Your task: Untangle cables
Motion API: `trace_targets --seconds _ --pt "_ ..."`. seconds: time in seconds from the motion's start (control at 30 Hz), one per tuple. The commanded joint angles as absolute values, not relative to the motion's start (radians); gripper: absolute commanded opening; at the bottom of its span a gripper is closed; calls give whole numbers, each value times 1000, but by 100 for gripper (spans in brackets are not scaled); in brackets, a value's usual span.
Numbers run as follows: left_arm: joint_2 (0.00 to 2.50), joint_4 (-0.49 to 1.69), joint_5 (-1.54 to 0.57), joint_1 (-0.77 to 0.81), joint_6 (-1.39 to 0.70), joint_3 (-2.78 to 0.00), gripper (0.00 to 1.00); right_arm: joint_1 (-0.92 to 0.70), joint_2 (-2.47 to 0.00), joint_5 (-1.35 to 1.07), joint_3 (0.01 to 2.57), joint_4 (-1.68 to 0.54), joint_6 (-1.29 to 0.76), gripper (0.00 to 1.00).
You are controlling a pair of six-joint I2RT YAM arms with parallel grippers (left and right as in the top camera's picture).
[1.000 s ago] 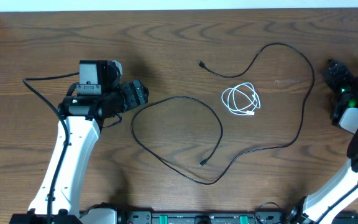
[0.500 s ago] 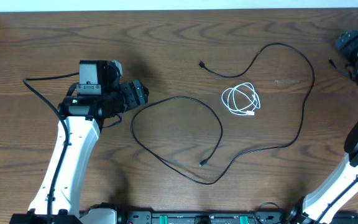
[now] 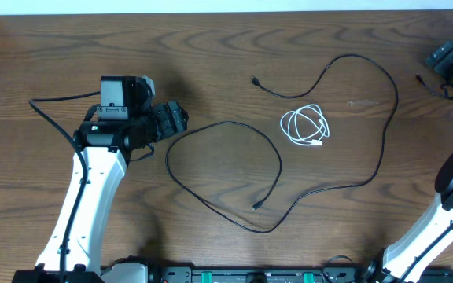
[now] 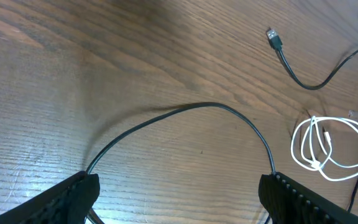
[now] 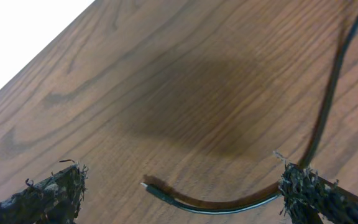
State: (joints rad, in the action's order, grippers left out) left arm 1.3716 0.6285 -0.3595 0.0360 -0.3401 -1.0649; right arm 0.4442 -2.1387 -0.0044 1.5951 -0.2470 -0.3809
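You have two black cables (image 3: pixel 280 163) and one white cable (image 3: pixel 305 126). Overhead shows three black plugs (image 3: pixel 254 79), the left wrist only one. Left fingers (image 4: pixel 73 193) and right fingers (image 5: pixel 55 193) are spread wide.

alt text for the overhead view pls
A long black cable sprawls in loose loops across a wooden table, with a small coiled white cable inside its right-hand loop. The left gripper and right gripper sit open at either side, holding nothing.

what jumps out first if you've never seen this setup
A long black cable sprawls in wide loops across the middle of the wooden table. A small white cable lies coiled right of centre, apart from it. Out at the table's sides, the left fingers and right fingers are open and empty.
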Motion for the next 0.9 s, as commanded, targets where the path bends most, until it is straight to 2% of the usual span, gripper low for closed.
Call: trace_targets --seconds 0.0,0.4,0.87 --pt "1367 632 -346 36 -335 -1084 87 453 -2168 28 1609 -255 -384 99" --pt "1367 632 -346 36 -335 -1084 87 452 -2279 -10 1609 -271 -452 95" --pt "1367 632 -346 36 -335 -1084 87 513 -2287 -23 1610 -479 -451 90"
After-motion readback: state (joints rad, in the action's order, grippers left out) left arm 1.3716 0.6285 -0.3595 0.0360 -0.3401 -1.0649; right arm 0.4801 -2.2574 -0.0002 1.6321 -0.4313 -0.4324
